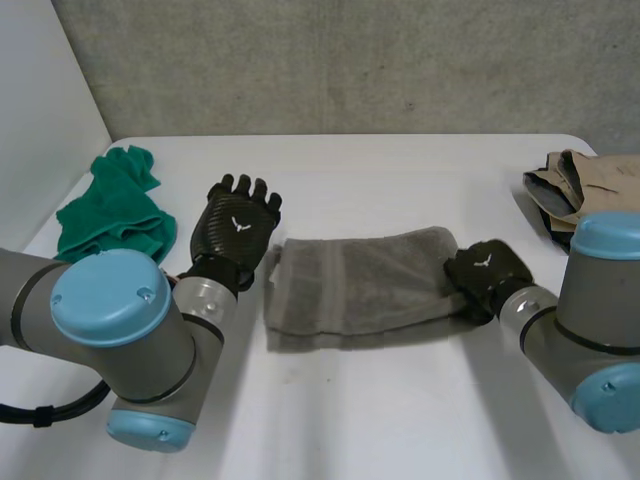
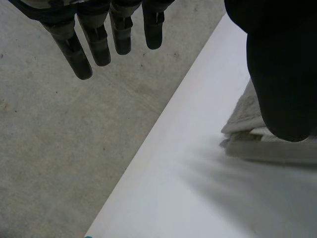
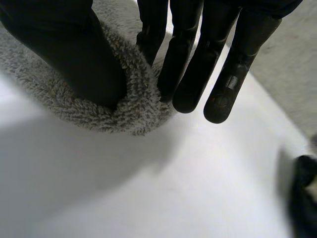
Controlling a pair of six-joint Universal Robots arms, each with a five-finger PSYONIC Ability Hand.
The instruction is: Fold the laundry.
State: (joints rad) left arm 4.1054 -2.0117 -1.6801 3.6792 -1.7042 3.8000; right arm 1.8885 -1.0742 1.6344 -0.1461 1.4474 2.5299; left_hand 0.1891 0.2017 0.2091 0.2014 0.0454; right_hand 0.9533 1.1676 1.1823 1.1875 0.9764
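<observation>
A grey towel [image 1: 360, 285] lies folded in a long strip across the middle of the white table [image 1: 400, 420]. My right hand [image 1: 485, 272] is at the towel's right end. In the right wrist view its thumb [image 3: 74, 54] and fingers [image 3: 198, 64] pinch a bunched fold of the towel [image 3: 131, 106] between them. My left hand [image 1: 238, 228] hovers just left of the towel's left edge, its back up and its fingers [image 2: 99, 42] straight and spread, holding nothing. Beside its thumb [image 2: 282, 74] the towel's layered corner [image 2: 245, 121] shows.
A crumpled green cloth [image 1: 115, 205] lies at the back left of the table. A tan garment pile [image 1: 585, 185] sits at the back right, and a dark bit of it [image 3: 304, 198] lies beyond my right hand. The table's far edge [image 2: 163, 148] borders a grey wall.
</observation>
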